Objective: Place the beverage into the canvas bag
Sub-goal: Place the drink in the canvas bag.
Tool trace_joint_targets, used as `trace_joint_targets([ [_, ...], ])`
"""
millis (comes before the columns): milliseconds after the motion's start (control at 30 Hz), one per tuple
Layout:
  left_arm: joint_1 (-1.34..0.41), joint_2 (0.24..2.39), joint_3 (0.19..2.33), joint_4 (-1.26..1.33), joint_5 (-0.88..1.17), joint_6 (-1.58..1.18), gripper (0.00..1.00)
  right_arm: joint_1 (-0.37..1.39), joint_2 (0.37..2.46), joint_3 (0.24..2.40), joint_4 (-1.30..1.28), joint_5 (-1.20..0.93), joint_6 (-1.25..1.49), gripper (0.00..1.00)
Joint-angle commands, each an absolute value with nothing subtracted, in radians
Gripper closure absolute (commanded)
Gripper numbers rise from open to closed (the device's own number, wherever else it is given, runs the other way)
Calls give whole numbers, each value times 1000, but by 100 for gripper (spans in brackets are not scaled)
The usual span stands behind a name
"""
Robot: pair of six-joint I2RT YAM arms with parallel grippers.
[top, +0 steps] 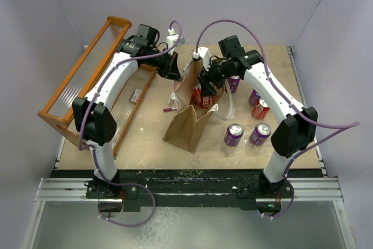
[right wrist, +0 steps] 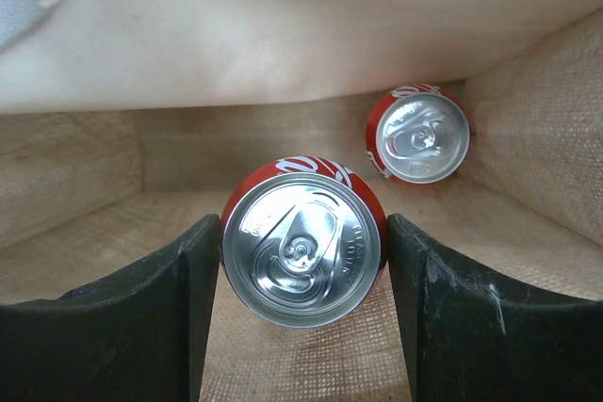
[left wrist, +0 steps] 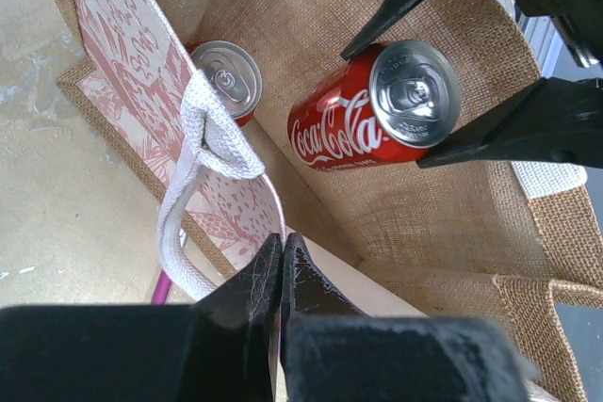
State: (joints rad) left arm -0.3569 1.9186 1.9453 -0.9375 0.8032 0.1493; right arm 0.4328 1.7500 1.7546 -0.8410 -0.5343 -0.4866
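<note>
Your right gripper (right wrist: 303, 233) is clamped on the red Coca-Cola aluminium can (right wrist: 301, 251), 1 black finger bearing on each side of its body. It holds the can just inside the mouth of the tall tan woven canvas bag (right wrist: 85, 176) (the one with white loop handles and a pink-printed outer panel). The can's base does not touch the bag's bottom yet. A 2nd red can (right wrist: 422, 136) already sits in the bag, at 1 o'clock of the held one and apart from it.

Your left gripper (left wrist: 283, 251) is pressed together at the bag's rim and looks to be pinching the printed wall, which holds the mouth open. A white loop handle (left wrist: 203, 138) hangs at 11 o'clock of it.

Out on the wooden table (top: 145, 132), loose purple cans (top: 233, 134) and a loose red can (top: 260, 109) stand at 3 to 4 o'clock of the canvas bag.

If you let go before the base is supported, the can would likely drop and roll into the 2nd red can. Spreading the fingers wide could push them into the side walls, and pulling out carelessly could hook the handle. If the left pinch slips, the wall would sag onto your right gripper.

The can's long axis runs along the right gripper's reach, into the bag's depth. Its pull-tab top faces back out toward the mouth and its base faces the bag's bottom. In the left wrist view it sits tilted, top at 3 o'clock and base toward 8 o'clock.
</note>
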Motion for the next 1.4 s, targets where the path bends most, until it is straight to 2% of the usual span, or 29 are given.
trace_joint_targets([
  [0, -364, 1935, 1982, -918, 815, 159, 100, 436, 1752, 1755, -747, -475, -487, 100],
  [467, -364, 1969, 2016, -923, 810, 173, 100, 436, 1748, 1614, -570, -292, -378, 100],
  [900, -360, 1980, 1996, -942, 813, 204, 100, 436, 1754, 1526, -365, -538, -353, 100],
  [1367, -351, 1994, 2003, -952, 830, 219, 100, 423, 1852, 1524, -338, -195, -260, 100],
])
